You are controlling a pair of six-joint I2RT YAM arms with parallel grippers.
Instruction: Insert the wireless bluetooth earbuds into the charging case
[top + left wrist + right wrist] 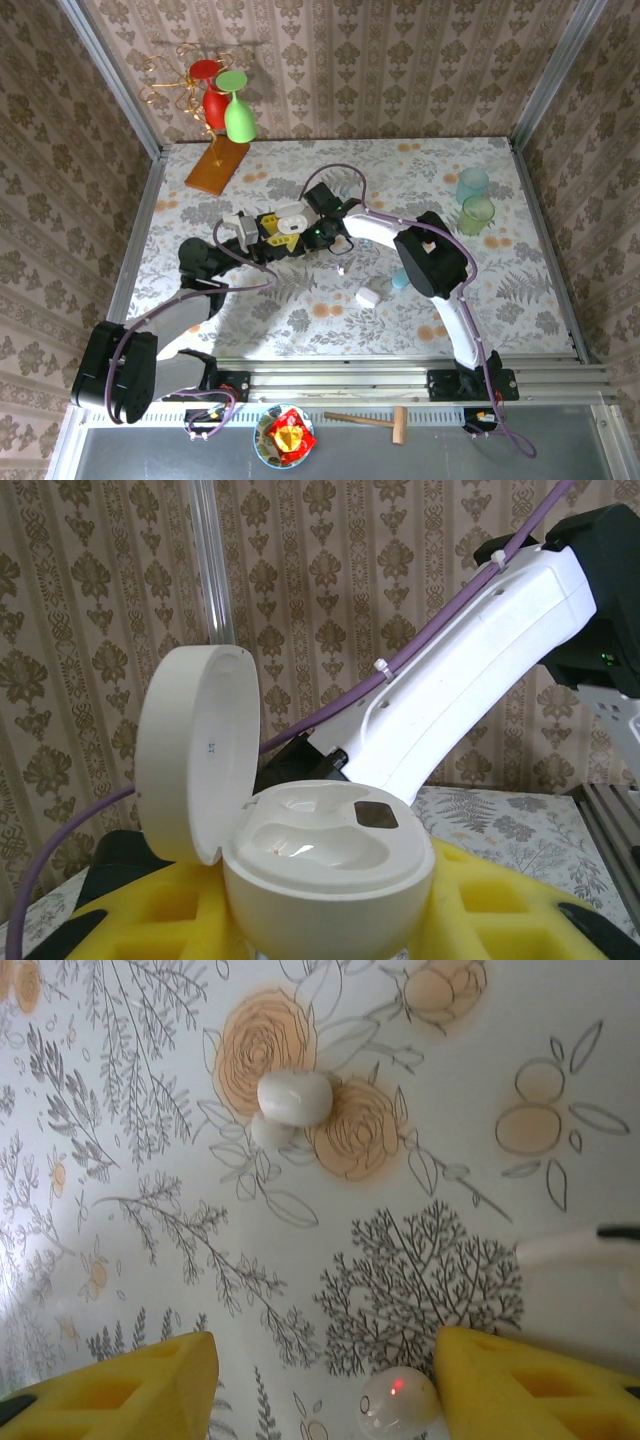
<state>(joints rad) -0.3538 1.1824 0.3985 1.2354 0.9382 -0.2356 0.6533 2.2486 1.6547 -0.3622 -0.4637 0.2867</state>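
Left pincer (325, 915) pinches open charging case (330, 865), lid (195, 750) up.
We see right pincer (325, 1355) spread; glossy white earbud (398, 1402) btwn fingers (120, 1390), second earbud (293, 1098) on counter (150, 1180).

Bright, even light from above casts soft shadows on the floral table (520, 290), the white charging case (330, 880) looks nearly washed out, and the yellow fingertips (530, 1390) of the right gripper (325, 1390) look slightly soft.

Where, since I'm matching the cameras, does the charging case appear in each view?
Top external: charging case at centre, held in the left gripper.
Left wrist: case lower centre, lid open.
Right wrist: aimed down at the floral tablecloth.
Shared landmark: the floral tablecloth.
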